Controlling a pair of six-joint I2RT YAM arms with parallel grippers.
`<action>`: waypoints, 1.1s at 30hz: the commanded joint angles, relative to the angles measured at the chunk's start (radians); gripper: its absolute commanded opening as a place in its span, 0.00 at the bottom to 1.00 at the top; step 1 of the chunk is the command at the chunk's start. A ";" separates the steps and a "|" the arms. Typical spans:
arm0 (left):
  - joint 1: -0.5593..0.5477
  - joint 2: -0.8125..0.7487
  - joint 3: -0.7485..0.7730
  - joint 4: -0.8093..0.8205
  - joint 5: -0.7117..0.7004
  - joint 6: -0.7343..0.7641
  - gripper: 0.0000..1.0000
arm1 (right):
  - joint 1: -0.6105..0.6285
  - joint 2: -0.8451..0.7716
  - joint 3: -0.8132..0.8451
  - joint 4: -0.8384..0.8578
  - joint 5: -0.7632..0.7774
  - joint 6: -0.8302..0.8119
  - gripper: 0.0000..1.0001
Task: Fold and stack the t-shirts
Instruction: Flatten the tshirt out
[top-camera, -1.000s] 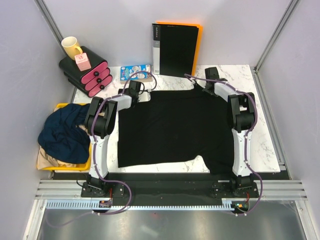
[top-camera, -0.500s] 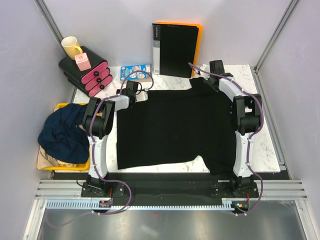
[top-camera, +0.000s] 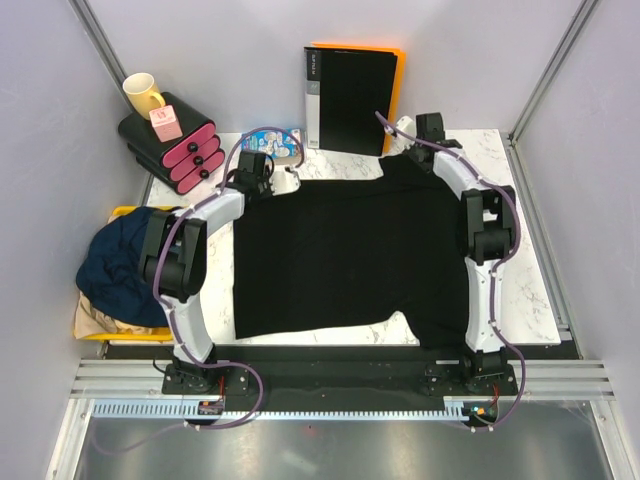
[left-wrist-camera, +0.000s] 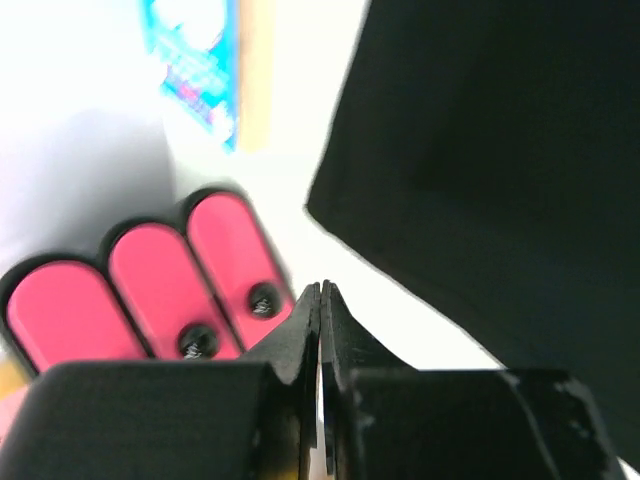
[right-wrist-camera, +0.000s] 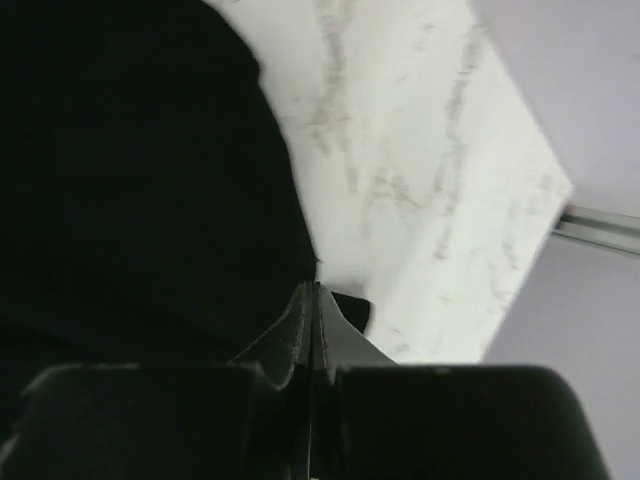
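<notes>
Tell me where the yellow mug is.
The yellow mug stands at the far left of the top view, on the black case with pink fronts, beside a pink box.

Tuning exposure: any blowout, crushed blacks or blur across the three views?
Top view: even, sharp, but black t-shirt shows little fold detail. Left wrist: table blown white; pink case and blue box blurred. Right wrist: shirt crushed to flat black, marble soft.

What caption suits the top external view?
Black t-shirt spread flat on marble table; left gripper and right gripper shut near its far corners.
</notes>
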 joint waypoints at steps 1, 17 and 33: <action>-0.022 -0.076 -0.066 -0.127 0.202 0.003 0.02 | 0.015 0.082 0.060 -0.028 -0.083 0.040 0.00; -0.033 -0.100 -0.117 -0.261 0.236 0.003 0.02 | 0.015 0.322 0.254 0.046 0.050 -0.015 0.00; -0.031 -0.108 -0.152 -0.265 0.196 0.017 0.02 | -0.016 0.367 0.222 0.225 0.271 -0.077 0.00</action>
